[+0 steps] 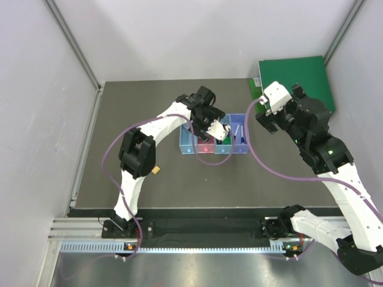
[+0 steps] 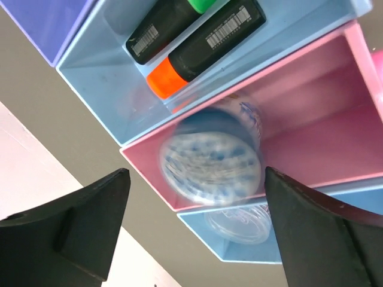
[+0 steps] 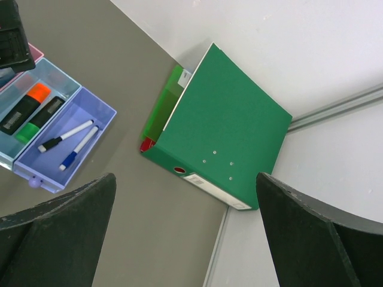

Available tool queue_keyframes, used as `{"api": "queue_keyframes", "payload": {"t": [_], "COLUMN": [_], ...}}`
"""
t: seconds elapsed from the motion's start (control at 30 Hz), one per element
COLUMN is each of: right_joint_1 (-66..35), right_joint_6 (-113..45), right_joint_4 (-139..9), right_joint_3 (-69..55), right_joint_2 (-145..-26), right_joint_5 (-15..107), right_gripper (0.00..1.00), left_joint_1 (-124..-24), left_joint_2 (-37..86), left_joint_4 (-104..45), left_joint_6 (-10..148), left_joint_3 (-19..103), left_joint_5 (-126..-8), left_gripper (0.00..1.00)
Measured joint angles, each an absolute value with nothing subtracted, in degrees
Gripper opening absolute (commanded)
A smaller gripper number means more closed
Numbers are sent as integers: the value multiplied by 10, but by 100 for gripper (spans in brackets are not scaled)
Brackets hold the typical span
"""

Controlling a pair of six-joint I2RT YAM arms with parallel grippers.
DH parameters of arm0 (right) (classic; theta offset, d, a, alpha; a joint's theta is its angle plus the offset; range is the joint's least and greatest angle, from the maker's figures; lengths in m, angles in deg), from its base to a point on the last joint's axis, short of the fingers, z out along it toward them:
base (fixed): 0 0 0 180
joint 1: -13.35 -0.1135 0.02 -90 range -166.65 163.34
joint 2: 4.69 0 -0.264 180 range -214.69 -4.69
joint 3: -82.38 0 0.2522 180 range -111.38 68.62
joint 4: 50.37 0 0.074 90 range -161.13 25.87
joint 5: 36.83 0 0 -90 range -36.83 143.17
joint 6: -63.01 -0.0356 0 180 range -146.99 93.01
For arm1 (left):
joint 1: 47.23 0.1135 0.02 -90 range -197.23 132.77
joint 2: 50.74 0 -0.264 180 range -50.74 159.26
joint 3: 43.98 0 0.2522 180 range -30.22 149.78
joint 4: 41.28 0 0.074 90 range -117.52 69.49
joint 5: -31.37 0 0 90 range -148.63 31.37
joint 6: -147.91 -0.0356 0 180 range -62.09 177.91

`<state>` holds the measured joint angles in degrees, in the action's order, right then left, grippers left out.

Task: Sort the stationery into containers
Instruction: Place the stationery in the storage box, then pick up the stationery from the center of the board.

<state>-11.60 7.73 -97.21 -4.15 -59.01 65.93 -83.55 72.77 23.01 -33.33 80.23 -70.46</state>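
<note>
Top view overhead; wrist views downward, sharing bins.

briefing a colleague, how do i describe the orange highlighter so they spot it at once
Find the row of four joined bins mid-table. In the light blue bin beside the purple end bin, two black highlighters lie side by side: pick the orange-capped highlighter, not the green-capped one.

left arm stretched forward, elbow bent; left pincer aimed down, jaws spread wide, gripping nothing. right arm raised on its own side; right pincer jaws wide, empty.
</note>
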Motion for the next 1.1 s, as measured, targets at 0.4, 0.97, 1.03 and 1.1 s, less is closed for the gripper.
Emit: {"api": "queue_keyframes", "payload": {"t": [0.4, 0.97, 1.03, 1.1], "right_joint_1": [-111, -107, -107, -107], "right_joint_6": [73, 67, 66, 64], "right_joint_4": [-973, -984, -985, -987], "right_joint_3": [-42, -44, -47, -53], "right_joint_2": [-583, -568, -568, -568], "right_joint_5": [657, 644, 640, 637], "right_gripper": [100, 100, 100, 100], "left_joint_1": [-835, -740, -737, -740], "left_joint_2": [727, 380, 319, 279], "left_joint_4": [213, 245, 250, 252], "left_joint_6": [-272, -143, -130, -115], "left_joint_3": [811, 562, 451, 356], "left_joint_5": [-715, -722, -718, -719], "left_gripper": [99, 98, 98, 95]}}
